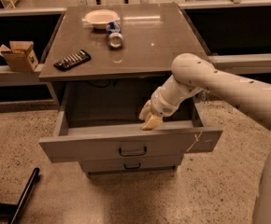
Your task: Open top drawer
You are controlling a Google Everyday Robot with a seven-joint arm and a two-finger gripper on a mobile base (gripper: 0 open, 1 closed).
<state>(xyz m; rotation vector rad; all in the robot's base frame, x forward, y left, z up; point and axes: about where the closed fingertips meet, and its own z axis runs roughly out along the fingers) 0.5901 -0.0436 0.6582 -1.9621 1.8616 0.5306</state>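
One pale robot arm [229,85] reaches in from the right and bends down over a grey metal cabinet [149,50] on a speckled floor [229,181]. Its gripper [150,118] hangs inside the top drawer [79,148], just behind the upper edge of the drawer's front panel and slightly right of centre. The gripper touches that edge, and it is open.

The top drawer stands well out from the cabinet, so that its dark inside shows, and its front panel sits forward of the drawer below [103,164]. A small black loop handle [132,150] sits at the middle of the front panel, below and a little left of the gripper. A whitish scratch [196,141] marks the panel near its right end.

On the cabinet's top, a white bowl [101,17] stands at the back, with a drink can [114,35] lying on its side just in front of it. A black holder with a row of silver pieces lies near the left edge, well apart from both. A small cardboard box [17,56] with open flaps rests on a low ledge [9,76] to the cabinet's left. A black bar [23,195] lies slantwise on the floor at the lower left.
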